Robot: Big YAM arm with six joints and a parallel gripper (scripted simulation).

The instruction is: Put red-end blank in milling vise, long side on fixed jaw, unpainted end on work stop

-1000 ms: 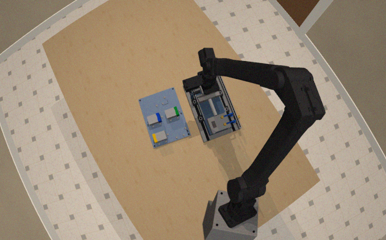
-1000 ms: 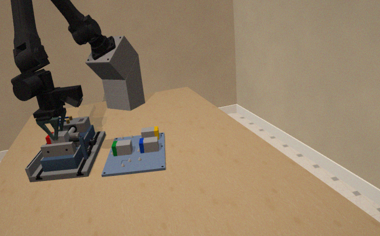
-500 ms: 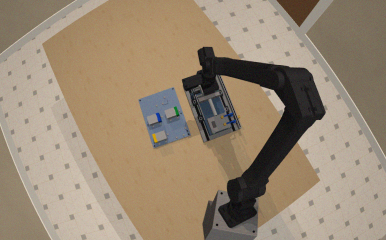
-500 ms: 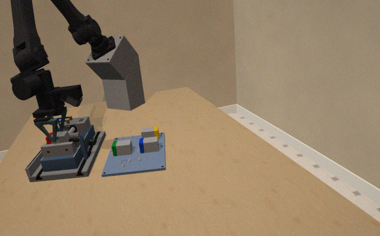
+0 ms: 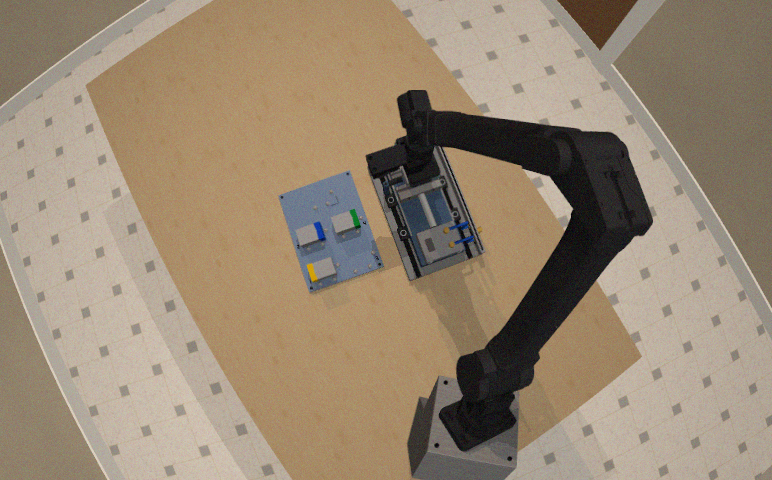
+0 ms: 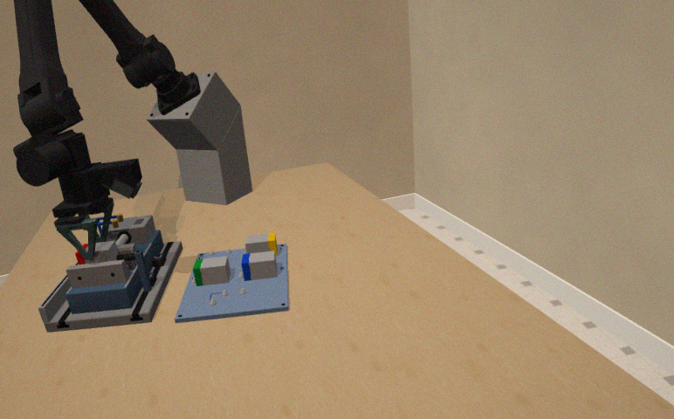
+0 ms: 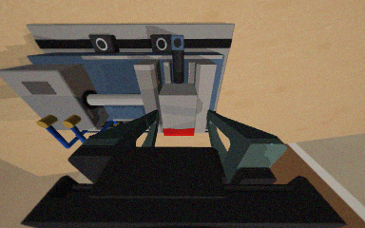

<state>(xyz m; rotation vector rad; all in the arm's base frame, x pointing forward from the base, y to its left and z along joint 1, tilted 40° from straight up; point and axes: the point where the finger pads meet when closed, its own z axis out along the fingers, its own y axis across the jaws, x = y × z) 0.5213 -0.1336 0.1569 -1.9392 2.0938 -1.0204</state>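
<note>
Count one blank with the red end (image 6: 100,250) (image 7: 178,108), lying in the one vise (image 5: 405,264) (image 6: 102,299) (image 7: 110,85), between the two jaws. Find its long axis running crosswise, alongside the fixed jaw (image 6: 98,274) (image 7: 206,92) and the moving jaw (image 5: 420,189) (image 7: 146,95). See its red end pointing away from the one work stop (image 6: 128,256) (image 7: 178,68), with its plain end at the rod. Cannot tell whether its side touches the fixed jaw. Over it, see one gripper (image 5: 419,169) (image 6: 98,248) (image 7: 182,114), its two fingers partly spread, holding nothing, one on each side. Farther out, count three blanks on one plate (image 5: 301,202) (image 6: 257,303): green-ended blank (image 5: 344,221) (image 6: 214,270), blue-ended blank (image 5: 308,235) (image 6: 263,265), yellow-ended blank (image 5: 323,268) (image 6: 259,243), all apart, none stacked.
</note>
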